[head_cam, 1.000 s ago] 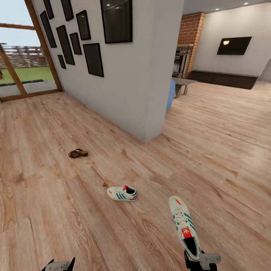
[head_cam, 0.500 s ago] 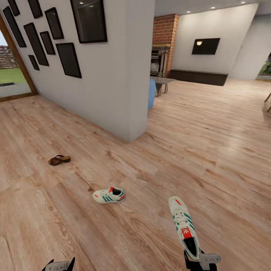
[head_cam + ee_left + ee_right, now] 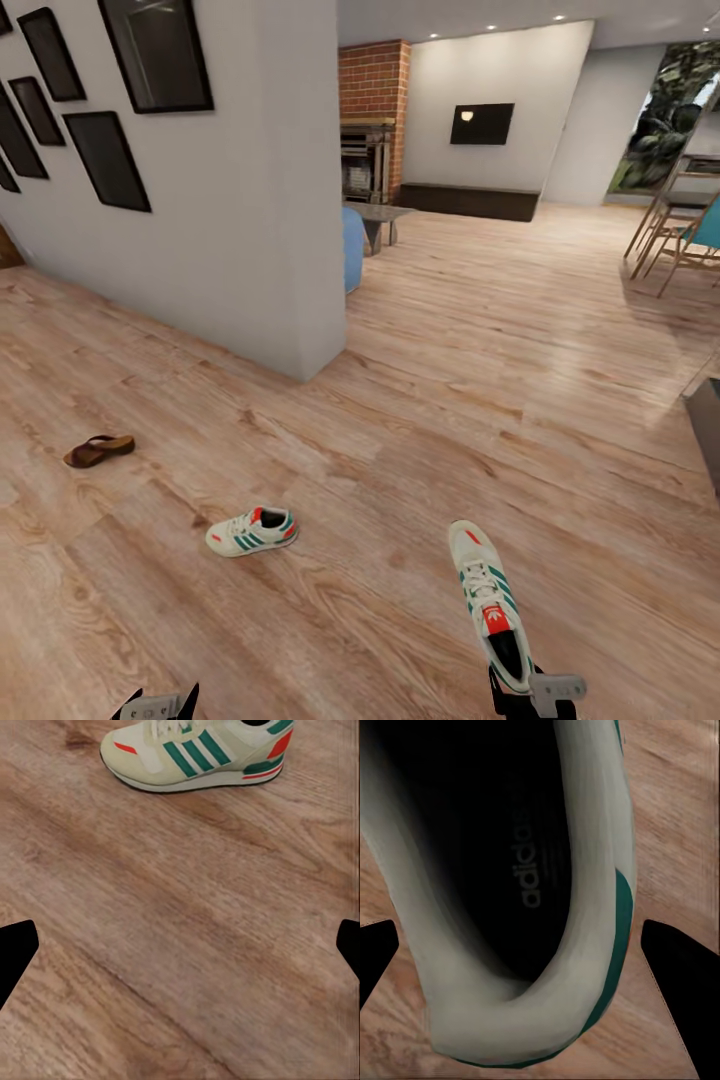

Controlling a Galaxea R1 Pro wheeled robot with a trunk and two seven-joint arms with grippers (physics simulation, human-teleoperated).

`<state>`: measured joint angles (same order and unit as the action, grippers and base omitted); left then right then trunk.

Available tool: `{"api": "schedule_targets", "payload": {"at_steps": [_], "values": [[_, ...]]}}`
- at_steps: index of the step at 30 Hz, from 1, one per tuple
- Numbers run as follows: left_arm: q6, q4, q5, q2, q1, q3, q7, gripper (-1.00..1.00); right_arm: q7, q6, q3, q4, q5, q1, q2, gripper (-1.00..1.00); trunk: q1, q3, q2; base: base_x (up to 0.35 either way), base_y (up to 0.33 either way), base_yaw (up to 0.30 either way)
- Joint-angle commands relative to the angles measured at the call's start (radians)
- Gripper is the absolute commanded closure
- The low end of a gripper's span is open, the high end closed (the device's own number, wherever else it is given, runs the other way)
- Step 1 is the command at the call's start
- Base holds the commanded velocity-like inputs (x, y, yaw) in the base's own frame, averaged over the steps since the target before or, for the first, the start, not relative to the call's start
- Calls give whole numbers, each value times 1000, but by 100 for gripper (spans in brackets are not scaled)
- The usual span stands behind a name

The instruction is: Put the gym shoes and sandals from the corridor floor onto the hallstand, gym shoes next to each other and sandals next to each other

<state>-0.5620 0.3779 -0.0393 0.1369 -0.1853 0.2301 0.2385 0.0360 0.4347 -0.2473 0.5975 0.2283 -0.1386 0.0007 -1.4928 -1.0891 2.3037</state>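
Right claw [image 3: 522, 692] grips gym shoe [image 3: 489, 603] by heel; 2nd shoe [image 3: 252, 530] + sandal [image 3: 99, 450] on floor [image 3: 450, 420].

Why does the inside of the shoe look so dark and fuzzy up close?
In the right wrist view the held shoe sits very near the camera, so it looks soft and its hollow is shadowed; in the head view that shoe looks sharp.

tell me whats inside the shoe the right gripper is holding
The right wrist view looks into the held gym shoe: a dark insole with printed brand lettering, nothing lying on it. The toe end is too dark to make out.
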Motion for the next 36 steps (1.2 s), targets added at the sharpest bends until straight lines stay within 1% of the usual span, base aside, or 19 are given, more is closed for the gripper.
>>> {"api": "schedule_targets", "payload": {"at_steps": [1, 36], "values": [[-1, -1, -4, 0, 0, 6, 10, -100, 4, 4, -6, -1, 8, -1, 1, 100, 0, -1, 0, 0, 0, -300], [-1, -1, -5, -2, 0, 6, 10, -100, 4, 4, -5, -1, 8, -1, 1, 100, 0, -1, 0, 0, 0, -300]]}}
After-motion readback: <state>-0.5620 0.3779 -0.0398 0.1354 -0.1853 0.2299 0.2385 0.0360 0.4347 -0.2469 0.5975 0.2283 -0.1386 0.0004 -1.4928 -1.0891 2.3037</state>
